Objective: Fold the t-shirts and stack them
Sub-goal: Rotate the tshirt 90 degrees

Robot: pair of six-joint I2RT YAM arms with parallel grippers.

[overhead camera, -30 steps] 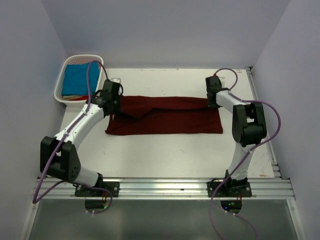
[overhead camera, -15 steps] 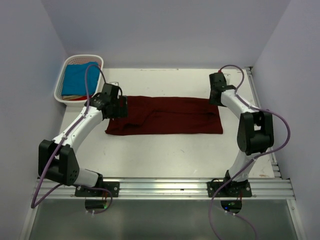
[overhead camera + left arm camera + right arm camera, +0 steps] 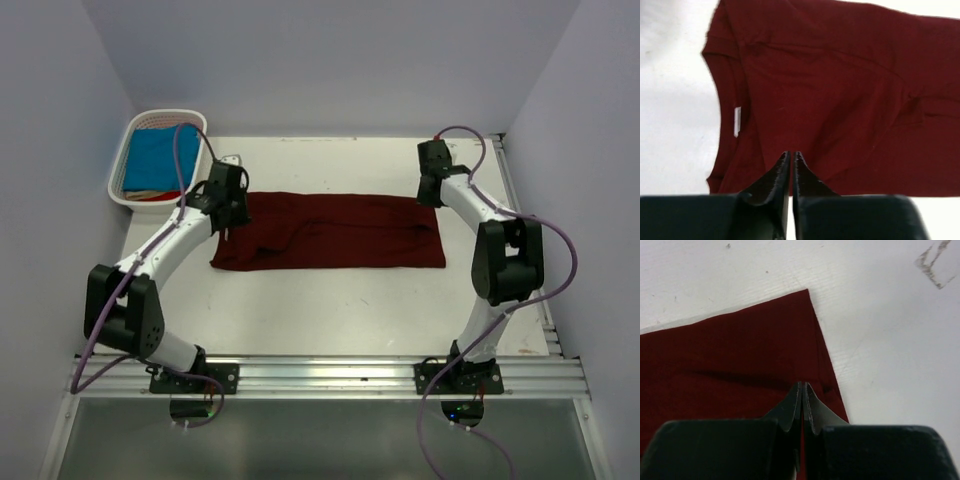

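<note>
The dark maroon t-shirt [image 3: 330, 232] lies flat on the table, folded into a long band. Its neck and white label [image 3: 737, 121] are at the left end, and its right corner [image 3: 805, 295] shows in the right wrist view. My left gripper [image 3: 236, 210] [image 3: 791, 153] hovers over the neck end, jaws shut with nothing between them. My right gripper [image 3: 433, 196] [image 3: 803, 384] is over the shirt's far right corner, also shut and holding nothing. A turquoise-blue t-shirt [image 3: 160, 157] lies in the white basket [image 3: 117, 172].
The white slatted basket stands at the table's back left corner, close behind my left arm. White walls close in the table at the back and on both sides. A metal rail [image 3: 330, 375] runs along the near edge.
Both grippers have opened, dropping the shirt's raised far edge, and shut again. The cloth now lies flat. The right gripper has risen a little over the far right corner.
</note>
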